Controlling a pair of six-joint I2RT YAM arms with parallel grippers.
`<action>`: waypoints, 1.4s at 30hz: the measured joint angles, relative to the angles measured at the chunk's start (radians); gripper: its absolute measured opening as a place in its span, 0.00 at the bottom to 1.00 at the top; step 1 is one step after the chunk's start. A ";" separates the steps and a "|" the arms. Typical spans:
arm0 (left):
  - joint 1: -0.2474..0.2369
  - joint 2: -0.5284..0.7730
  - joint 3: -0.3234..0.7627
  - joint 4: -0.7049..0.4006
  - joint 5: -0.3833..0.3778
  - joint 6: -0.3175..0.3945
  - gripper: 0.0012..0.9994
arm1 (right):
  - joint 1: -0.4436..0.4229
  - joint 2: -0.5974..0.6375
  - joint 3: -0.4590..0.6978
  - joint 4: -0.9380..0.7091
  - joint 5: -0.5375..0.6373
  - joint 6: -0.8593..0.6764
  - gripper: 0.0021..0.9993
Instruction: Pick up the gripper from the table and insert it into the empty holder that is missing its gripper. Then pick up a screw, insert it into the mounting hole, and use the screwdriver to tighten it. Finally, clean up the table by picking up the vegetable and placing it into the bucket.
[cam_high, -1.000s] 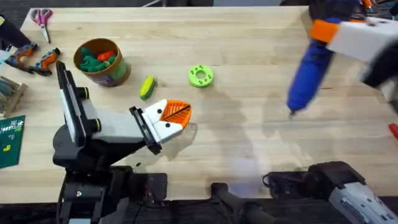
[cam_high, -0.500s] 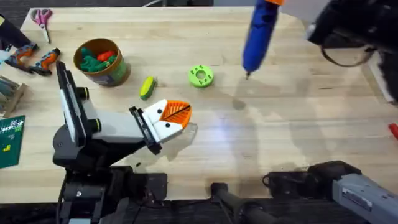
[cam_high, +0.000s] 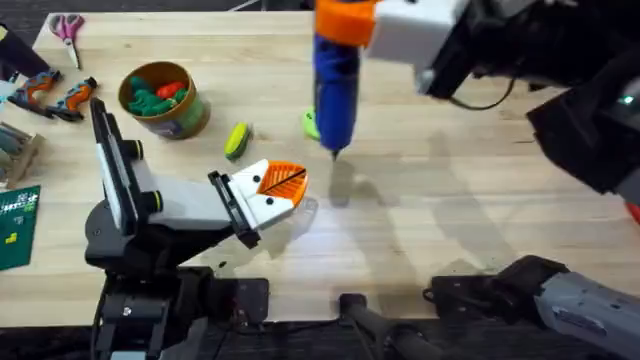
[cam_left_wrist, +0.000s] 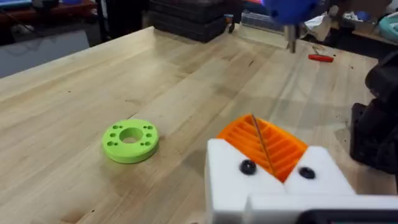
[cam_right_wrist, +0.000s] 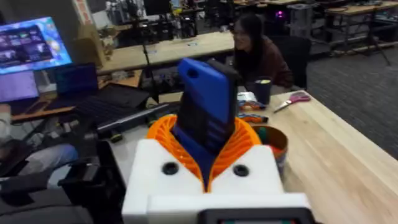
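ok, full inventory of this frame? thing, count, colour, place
blue pen-shaped electric screwdriver: 1, blue, held above table centre
short round bucket: 1, golden-brown rim, far left, toy vegetables inside
oblong toy vegetable: 1, yellow-green, right of bucket
round holed disc: 1, lime-green, mid table
scissors: 1, pink handles, far left corner
pliers: 1, orange-handled, left edge
left gripper: white, orange pads, held just above the table
right gripper: white, orange pads, clamping screwdriver
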 joint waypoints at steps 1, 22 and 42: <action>0.000 0.000 0.000 0.000 0.000 0.000 0.01 | 0.026 0.000 0.000 -0.001 0.017 -0.008 0.02; 0.000 0.000 0.000 0.000 0.000 0.000 0.01 | 0.260 0.122 0.000 0.229 0.228 -0.170 0.02; 0.000 0.000 0.000 0.000 0.000 0.000 0.01 | 0.311 0.204 0.000 0.320 0.230 -0.044 0.02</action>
